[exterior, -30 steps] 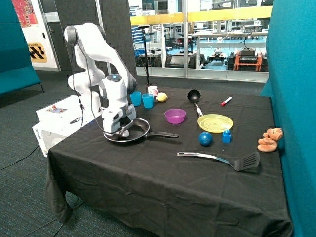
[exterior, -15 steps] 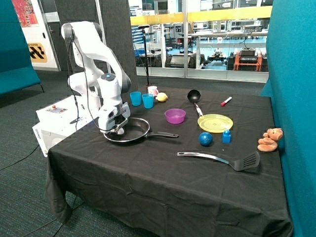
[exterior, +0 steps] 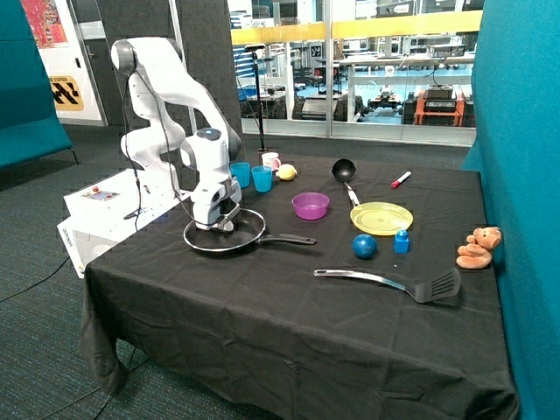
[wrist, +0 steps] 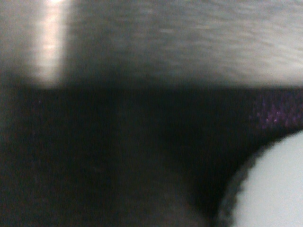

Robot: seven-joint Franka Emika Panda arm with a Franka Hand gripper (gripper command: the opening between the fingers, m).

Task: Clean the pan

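The pan (exterior: 251,233) is a round black frying pan on the black tablecloth, near the table's corner by the robot base. Its long handle (exterior: 293,238) points toward the blue ball. My gripper (exterior: 219,224) reaches down into the pan, over the part of its inside nearest the blue cups. The arm hides what is under it. The wrist view shows the pan's grey inside (wrist: 189,38) very close, a dark band below it, and a white rounded object (wrist: 277,189) at one corner that I cannot identify.
Behind the pan stand two blue cups (exterior: 251,176), a white mug (exterior: 271,161) and a yellow fruit (exterior: 286,171). Beyond the handle are a purple bowl (exterior: 310,206), a black ladle (exterior: 344,170), a yellow plate (exterior: 381,218), a blue ball (exterior: 364,246), a blue block (exterior: 402,241), a slotted spatula (exterior: 394,282) and a teddy (exterior: 479,248).
The gripper has moved around inside the pan: from the near side, to the side away from the handle, now to the back by the cups. The pan has stayed put.
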